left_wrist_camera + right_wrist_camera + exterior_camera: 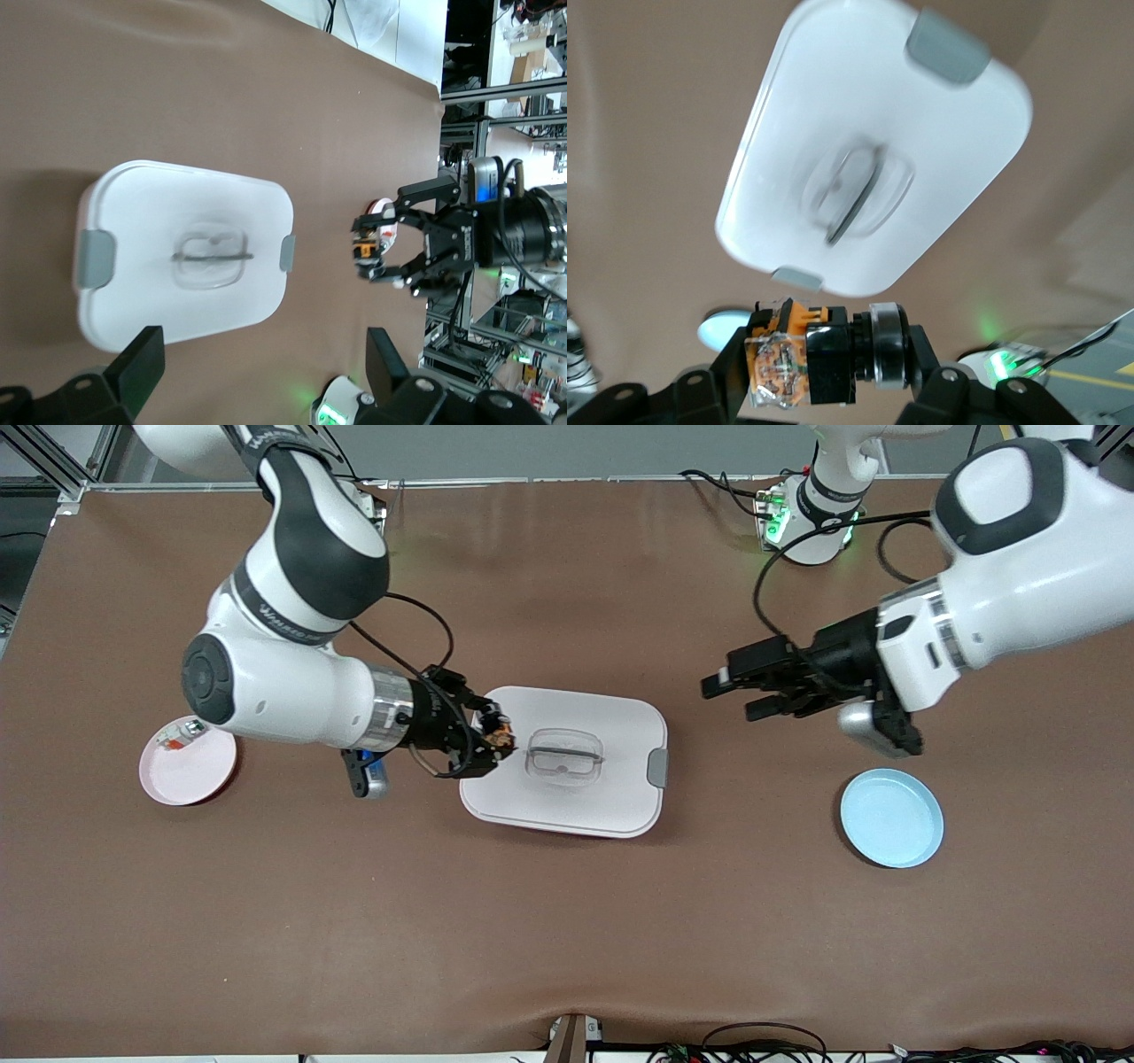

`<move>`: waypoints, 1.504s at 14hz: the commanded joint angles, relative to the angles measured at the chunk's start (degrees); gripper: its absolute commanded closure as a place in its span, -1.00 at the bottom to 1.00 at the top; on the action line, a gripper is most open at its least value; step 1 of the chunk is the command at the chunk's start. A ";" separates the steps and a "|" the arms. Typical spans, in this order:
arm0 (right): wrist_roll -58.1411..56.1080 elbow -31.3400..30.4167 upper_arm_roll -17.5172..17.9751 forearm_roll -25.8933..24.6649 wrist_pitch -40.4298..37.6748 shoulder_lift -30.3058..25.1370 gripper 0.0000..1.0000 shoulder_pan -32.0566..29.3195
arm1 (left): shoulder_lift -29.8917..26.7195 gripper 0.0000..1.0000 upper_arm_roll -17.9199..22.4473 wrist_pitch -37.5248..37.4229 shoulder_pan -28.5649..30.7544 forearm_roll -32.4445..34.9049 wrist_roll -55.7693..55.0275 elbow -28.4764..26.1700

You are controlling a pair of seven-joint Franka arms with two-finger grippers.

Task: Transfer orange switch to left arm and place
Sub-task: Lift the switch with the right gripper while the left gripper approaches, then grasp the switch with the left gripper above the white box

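Over the box [567, 766] edge toward the right arm's end, front view, I see the right gripper [496, 737] clenched on the orange switch [501, 735]. Left gripper [740, 691] hangs released over bare table, near the blue plate [891, 817].

Left wrist view: switch [364, 246] sits between the right gripper's fingertips.

Right wrist view: switch [811, 361] pinched crosswise, box [877, 146] below.

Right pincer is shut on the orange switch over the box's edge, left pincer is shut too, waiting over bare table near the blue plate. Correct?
Not quite. The left pincer is open, as the front view shows. The rest holds: the right pincer is shut on the orange switch over the box edge, and the left waits over bare table near the blue plate.
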 commanded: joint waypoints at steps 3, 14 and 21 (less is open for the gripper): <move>6.13 3.50 -0.51 2.46 5.45 2.62 1.00 2.75 | 3.19 -1.00 -0.10 8.17 -4.68 -1.07 -3.92 1.14; 15.45 11.05 1.25 2.46 13.46 7.89 1.00 4.78 | 8.20 -1.00 -0.80 18.71 -9.87 -1.60 -2.87 1.23; 18.71 11.93 3.01 2.55 16.97 8.60 1.00 4.78 | 9.70 -1.00 -0.80 20.39 -10.84 -1.34 -2.26 1.23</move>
